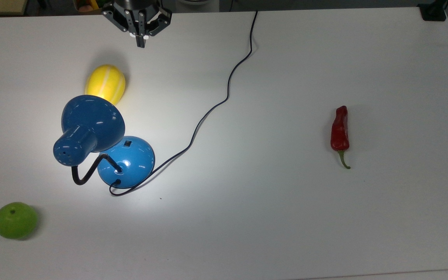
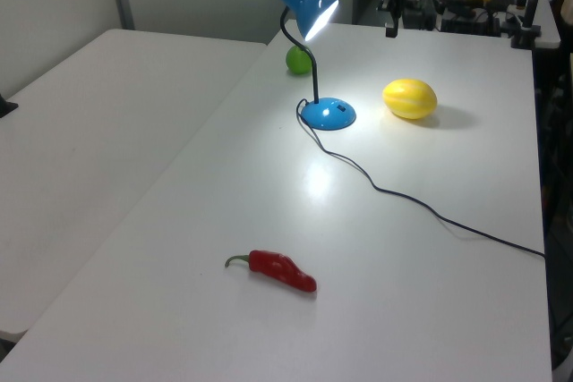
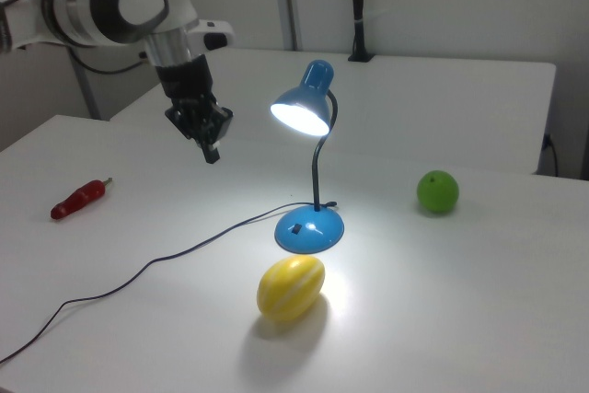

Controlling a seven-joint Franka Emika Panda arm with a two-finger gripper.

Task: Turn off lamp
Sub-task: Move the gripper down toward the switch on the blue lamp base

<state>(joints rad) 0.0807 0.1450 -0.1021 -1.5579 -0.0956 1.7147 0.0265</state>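
The lamp (image 1: 103, 147) glows on the white surface (image 1: 278, 217) in the top view, its base beside a yellow melon (image 1: 105, 84); the gripper (image 1: 141, 43) hangs near the far edge, fingers clenched together. In the left view, the lit shade (image 2: 315, 12) faces the melon. In the right view, the gripper hovers at the right view's left of the lamp, apart from it.

The top view looks straight down on the white table (image 1: 270, 217), with the arm entering at its upper edge. The left view looks along the table from the end near the red chili (image 2: 282, 271), facing the lamp (image 2: 327, 113) farther off. The right view stands lower and closer, on the opposite side, beside the yellow melon (image 3: 290, 288). All three share the lamp, the melon, the chili and the green fruit (image 1: 15, 220).
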